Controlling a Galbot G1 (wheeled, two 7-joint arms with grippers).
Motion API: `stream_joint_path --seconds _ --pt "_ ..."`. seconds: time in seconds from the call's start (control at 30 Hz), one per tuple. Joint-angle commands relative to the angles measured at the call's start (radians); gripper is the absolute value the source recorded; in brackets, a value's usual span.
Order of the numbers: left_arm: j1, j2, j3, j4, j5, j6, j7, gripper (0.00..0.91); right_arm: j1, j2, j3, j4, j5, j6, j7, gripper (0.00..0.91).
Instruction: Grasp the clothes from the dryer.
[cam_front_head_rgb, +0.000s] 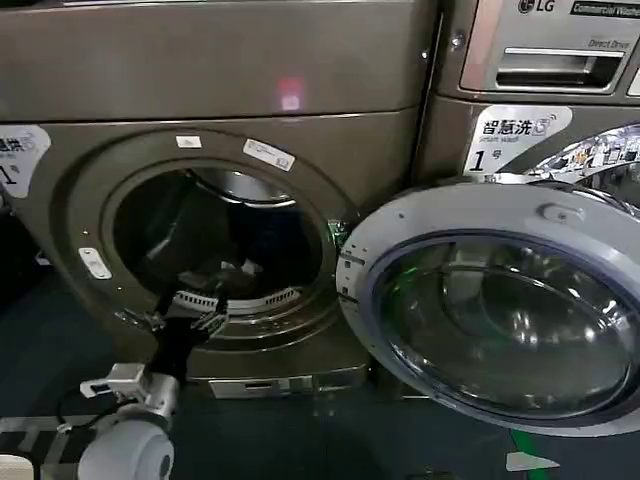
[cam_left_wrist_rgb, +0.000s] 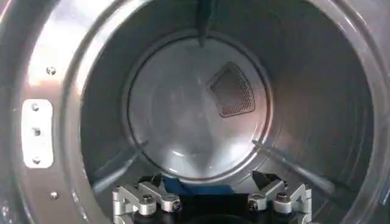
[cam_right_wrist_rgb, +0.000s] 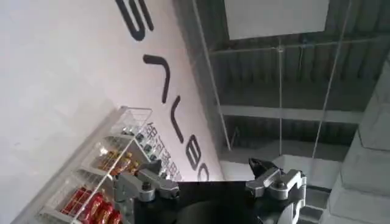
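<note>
The left arm (cam_front_head_rgb: 140, 400) reaches up and forward, wrist straight, and its gripper (cam_front_head_rgb: 193, 312) is level with jaws spread wide apart. The right gripper (cam_right_wrist_rgb: 210, 182) points steeply upward, its two fingers (cam_right_wrist_rgb: 277, 181) likewise held wide apart and gripping nothing.

The dryer (cam_front_head_rgb: 215, 110) stands on the left, its drum opening (cam_front_head_rgb: 225, 245) facing forward; the open door (cam_front_head_rgb: 500, 305) hangs to its right, before a second machine (cam_front_head_rgb: 530, 70); the left gripper (cam_front_head_rgb: 195, 312) sits at the opening's lower rim.
</note>
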Motion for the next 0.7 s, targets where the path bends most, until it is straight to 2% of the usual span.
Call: stream_joint_path --seconds 0.03,0.7 --pt "-0.139 -0.011 0.024 0.108 -0.003 -0.012 -0.003 0.907 -0.016 0.006 0.013 0.006 0.002 0.000 -0.002 0.907" --pt "-0.701 -0.032 0.168 0.820 0.025 -0.107 -0.033 0.907 -0.052 0.031 0.062 0.010 0.026 0.003 -0.010 0.907"
